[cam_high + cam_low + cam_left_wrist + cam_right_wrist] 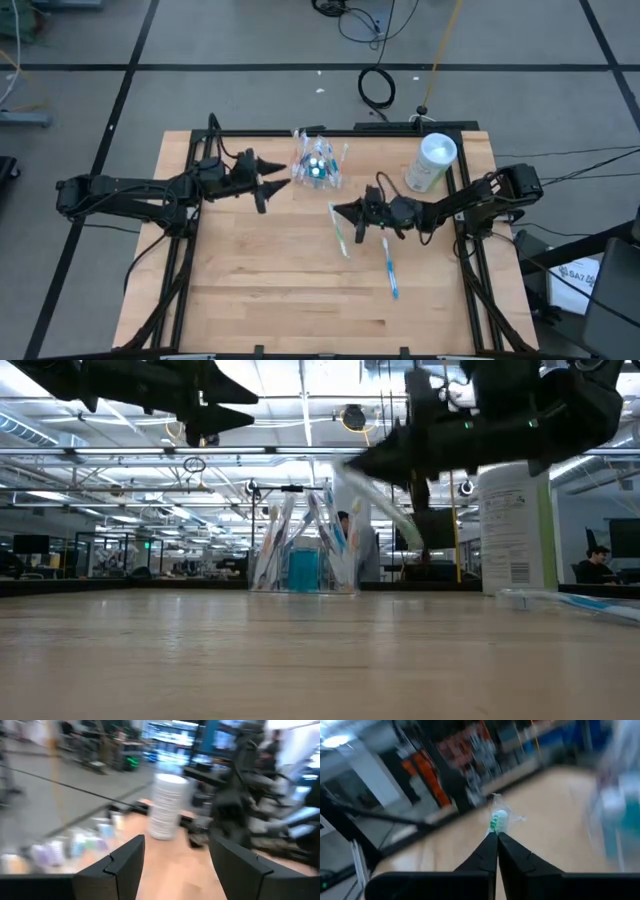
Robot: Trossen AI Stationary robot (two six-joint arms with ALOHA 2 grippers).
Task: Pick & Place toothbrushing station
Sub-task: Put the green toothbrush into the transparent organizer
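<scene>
Two right fingers (496, 845) pinch a wrapped toothbrush (498, 819) tight; left fingers (172, 862) hover partly open, holding nothing.

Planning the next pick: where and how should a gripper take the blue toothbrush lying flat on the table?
Grip the blue toothbrush around mid-handle, coming straight down, fingers closing across its narrow width. It lies flat and apart from other things, so both long sides look free. The right gripper is nearest, but it is shut on a wrapped toothbrush.
</scene>
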